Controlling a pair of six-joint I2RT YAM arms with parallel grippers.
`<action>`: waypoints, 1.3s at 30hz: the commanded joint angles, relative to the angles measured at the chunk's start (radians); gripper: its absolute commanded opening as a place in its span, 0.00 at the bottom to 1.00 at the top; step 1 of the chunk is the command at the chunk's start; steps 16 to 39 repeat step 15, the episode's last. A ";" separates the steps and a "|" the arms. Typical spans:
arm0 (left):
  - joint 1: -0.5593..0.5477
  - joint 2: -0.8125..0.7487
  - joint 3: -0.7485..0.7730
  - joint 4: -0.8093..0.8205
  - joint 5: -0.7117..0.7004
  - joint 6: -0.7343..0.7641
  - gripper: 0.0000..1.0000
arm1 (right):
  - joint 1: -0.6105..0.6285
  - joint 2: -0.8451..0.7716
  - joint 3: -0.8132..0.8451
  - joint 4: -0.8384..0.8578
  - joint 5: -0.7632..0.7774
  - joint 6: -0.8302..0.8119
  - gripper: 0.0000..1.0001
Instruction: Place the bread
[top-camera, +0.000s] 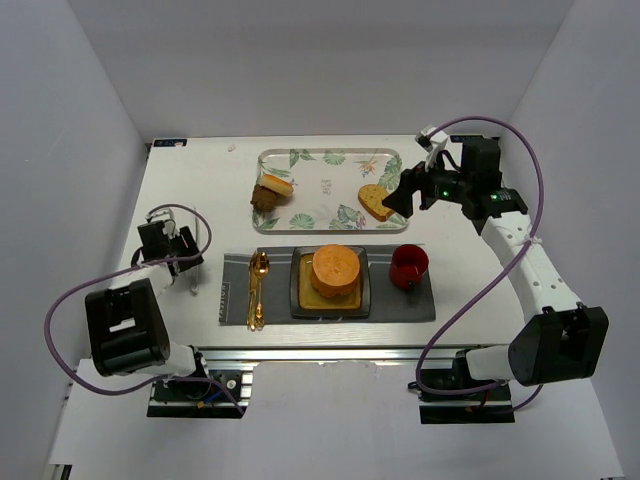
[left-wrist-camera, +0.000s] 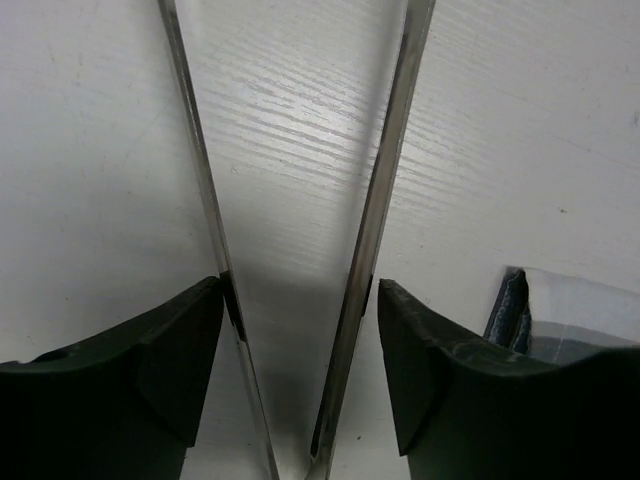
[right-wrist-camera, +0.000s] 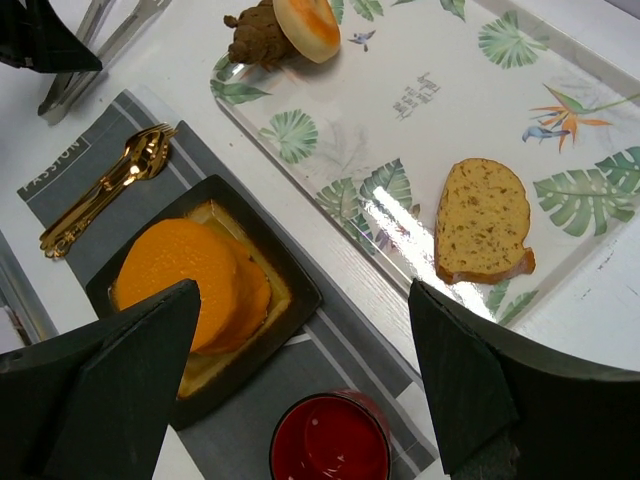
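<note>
A white table (top-camera: 200, 200) stands inside white walls. At its middle a black square plate (top-camera: 300, 300) sits on a grey cloth placemat (top-camera: 235, 305). The thick round orange bread (top-camera: 335, 268) rests on that plate. A red cup (top-camera: 409, 266) stands just right of the plate, and gold cutlery (top-camera: 258, 288) lies just left of it. A leaf-patterned tray (top-camera: 330, 185) lies beyond the plate.

The right claw (right-wrist-camera: 302, 300) hangs beyond and right of the plate, spread wide and empty. Well left of the plate, the left claw (left-wrist-camera: 300, 290) straddles metal tongs (left-wrist-camera: 385, 180), with one arm against each finger. It is mostly open; I cannot tell whether it is moving.
</note>
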 joint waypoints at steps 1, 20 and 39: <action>0.009 -0.021 0.035 0.002 0.021 0.010 0.75 | -0.004 -0.010 -0.009 -0.004 0.030 0.025 0.89; 0.022 -0.428 0.074 -0.216 0.043 -0.154 0.98 | 0.016 0.093 0.005 -0.019 0.029 0.048 0.90; 0.022 -0.428 0.074 -0.216 0.043 -0.154 0.98 | 0.016 0.093 0.005 -0.019 0.029 0.048 0.90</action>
